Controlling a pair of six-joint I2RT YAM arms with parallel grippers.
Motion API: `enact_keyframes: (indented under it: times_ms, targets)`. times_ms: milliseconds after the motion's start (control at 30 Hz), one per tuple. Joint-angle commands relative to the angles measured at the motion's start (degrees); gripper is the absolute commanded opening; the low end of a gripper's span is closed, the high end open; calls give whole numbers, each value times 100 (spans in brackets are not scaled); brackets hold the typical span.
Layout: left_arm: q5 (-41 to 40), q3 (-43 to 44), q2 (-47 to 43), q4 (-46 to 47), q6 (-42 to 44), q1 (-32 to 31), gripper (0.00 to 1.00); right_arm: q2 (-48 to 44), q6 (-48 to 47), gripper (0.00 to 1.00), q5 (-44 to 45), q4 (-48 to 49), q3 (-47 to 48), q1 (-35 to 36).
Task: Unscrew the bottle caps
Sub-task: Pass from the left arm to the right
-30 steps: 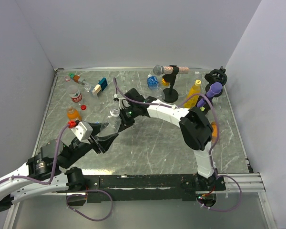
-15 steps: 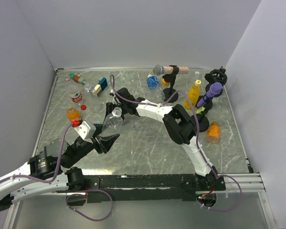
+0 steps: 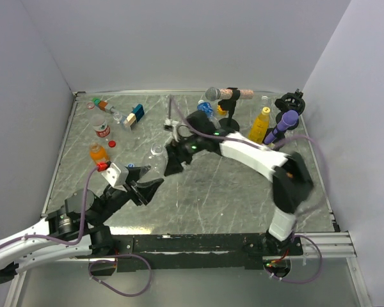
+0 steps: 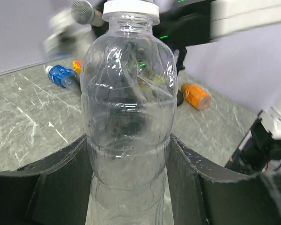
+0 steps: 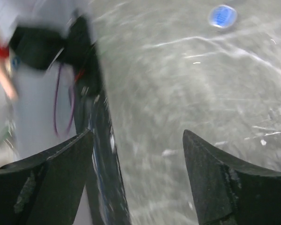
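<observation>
Our left gripper (image 4: 129, 147) clasps the clear bottle (image 4: 126, 93) toward 9 o'clock of the table (image 3: 211, 198), its white cap (image 4: 131, 7) still on. Our right gripper (image 5: 138, 140) hangs released and empty. A loose red cap (image 3: 112, 143) lies toward 10 o'clock, and we judge most of the unscrewing remains.

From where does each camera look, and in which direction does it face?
Top external: high behind the bases, looking down on the table; left arm and right arm show.
Left wrist: on the left arm, facing along the left tool at the clear bottle it clamps; its fingers show.
Right wrist: on the right arm, looking down at the table past the open right tool; blurred.
Shared: top and left wrist views both show the clear bottle in the left tool.
</observation>
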Motion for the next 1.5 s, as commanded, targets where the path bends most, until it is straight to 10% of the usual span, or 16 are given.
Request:
enact_keyframes:
  times_ms: [0, 300, 567, 1200, 1467]
  targets:
    - [-457, -186, 113, 1478, -210, 15, 1, -1773, -2886, 87, -1324, -1015, -898, -29]
    - [-924, -740, 772, 4096, -649, 32, 1, -3516, -2675, 99, -3725, -292, -1814, -733]
    - [-493, -521, 2230, 5690, -782, 41, 1, -3674, 1395, 99, -3025, 3217, -2710, -1083]
    - [-370, -20, 3963, 6938, -1036, 50, 1, -3692, 2743, 99, -2856, 4546, -3326, -1190]
    - [-387, 24, 4209, 7149, -1203, 138, 6, -3648, 2875, 67, -3005, 4749, -3379, -1128]
